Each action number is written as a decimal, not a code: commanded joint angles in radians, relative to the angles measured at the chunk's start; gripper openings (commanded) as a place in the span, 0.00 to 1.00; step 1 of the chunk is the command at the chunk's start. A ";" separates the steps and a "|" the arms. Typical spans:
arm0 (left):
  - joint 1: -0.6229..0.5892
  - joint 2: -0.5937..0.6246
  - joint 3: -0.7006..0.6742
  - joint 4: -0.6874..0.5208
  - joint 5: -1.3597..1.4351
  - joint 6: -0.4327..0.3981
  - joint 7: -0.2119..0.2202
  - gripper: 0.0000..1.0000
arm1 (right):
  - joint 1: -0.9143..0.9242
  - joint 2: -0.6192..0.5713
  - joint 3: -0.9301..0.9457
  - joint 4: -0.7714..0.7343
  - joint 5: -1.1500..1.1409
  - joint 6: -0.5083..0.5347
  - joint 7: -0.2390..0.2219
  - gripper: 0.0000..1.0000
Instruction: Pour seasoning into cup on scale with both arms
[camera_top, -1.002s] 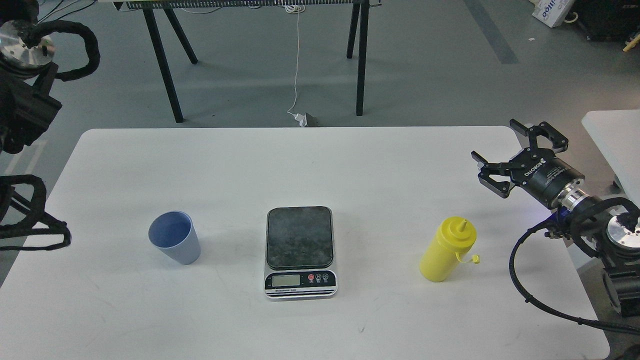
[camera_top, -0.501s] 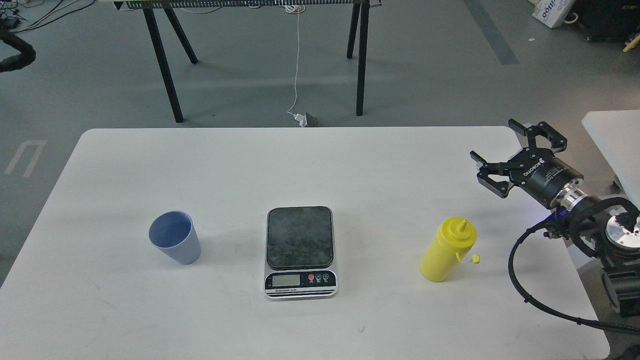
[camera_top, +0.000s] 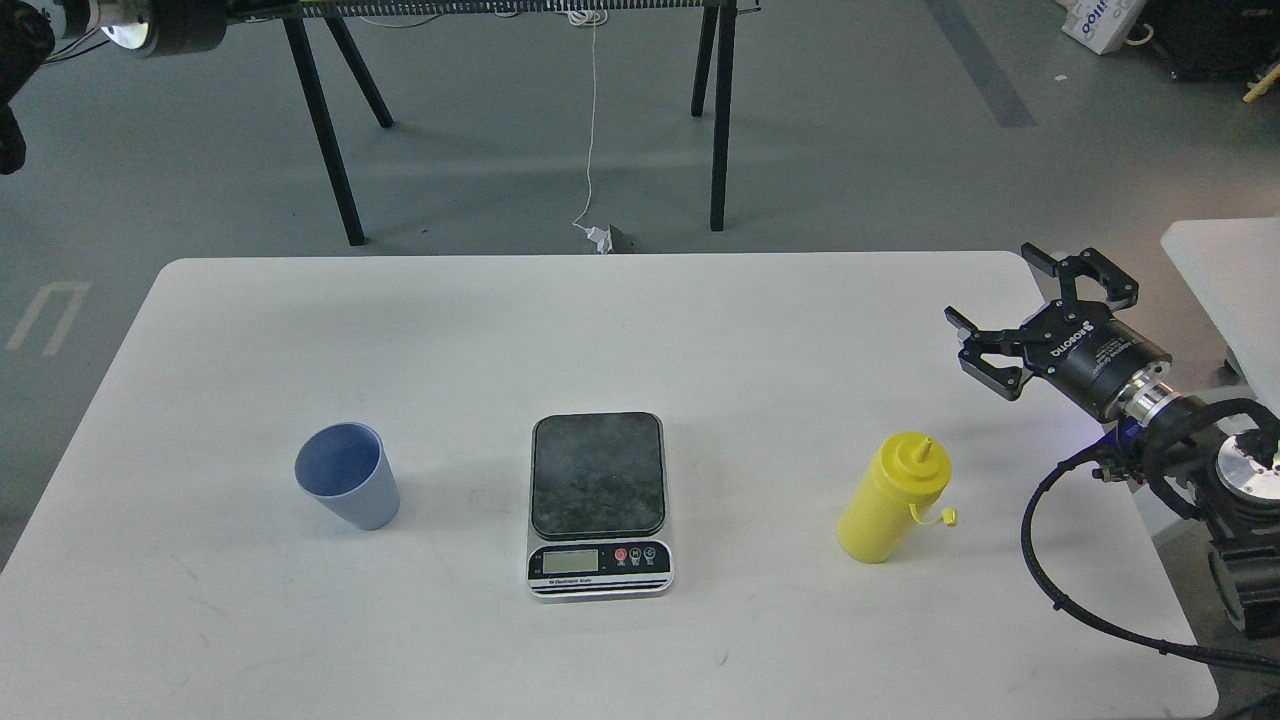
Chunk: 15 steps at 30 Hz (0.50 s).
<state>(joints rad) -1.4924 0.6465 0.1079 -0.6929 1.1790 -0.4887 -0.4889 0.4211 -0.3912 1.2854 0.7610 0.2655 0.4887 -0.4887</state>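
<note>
The yellow squeeze bottle (camera_top: 893, 500) is standing upright on the white table (camera_top: 700, 320), at about 3 o'clock from the digital kitchen scale (camera_top: 598, 503) and well apart from it. Its nozzle is pointing up, uncapped, and the small tethered cap (camera_top: 948, 517) is dangling at its right side.

The light-blue cup (camera_top: 347, 487) is sitting at 9 o'clock from the scale, also well apart, mouth up. The scale platform is carrying nothing, so the cup is not yet in place.

The right gripper (camera_top: 1022, 315) is hovering at roughly 1 o'clock from the bottle, fingers spread wide and holding nothing. The left gripper is only partly showing; its dark body and silver wrist ring are visible at the top-left corner.

**Handling judgement**
- Bottle: soft-walled plastic, probably light. A hard pinch is likely to dent it and push seasoning out early. Best hold looks like mid-body, below the shoulder and clear of the tether.
- Cup: thin, light, tapered, so it is likely to slip upward out of a squeeze. The lower part should be giving the best purchase.

**Room**
- Open table all around the 3 items.
- The bottle is standing nearer the right edge, and the right arm's cable loop (camera_top: 1050, 560) is hanging close by at 4 o'clock.
- The scale is sitting near the middle of the table, with bare surface behind it.
</note>
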 joint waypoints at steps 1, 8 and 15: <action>0.009 0.012 0.003 -0.102 0.013 0.000 0.000 1.00 | -0.007 0.000 0.002 0.000 0.000 0.000 0.000 0.98; 0.084 0.044 0.021 -0.177 0.100 0.000 0.000 1.00 | -0.008 0.000 0.000 0.000 0.000 0.000 0.000 0.99; 0.192 0.094 0.021 -0.238 0.298 0.000 0.000 1.00 | -0.008 0.000 0.000 0.000 0.000 0.000 0.000 0.99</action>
<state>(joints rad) -1.3294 0.7332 0.1277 -0.9221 1.4196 -0.4884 -0.4886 0.4121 -0.3911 1.2855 0.7608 0.2654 0.4887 -0.4887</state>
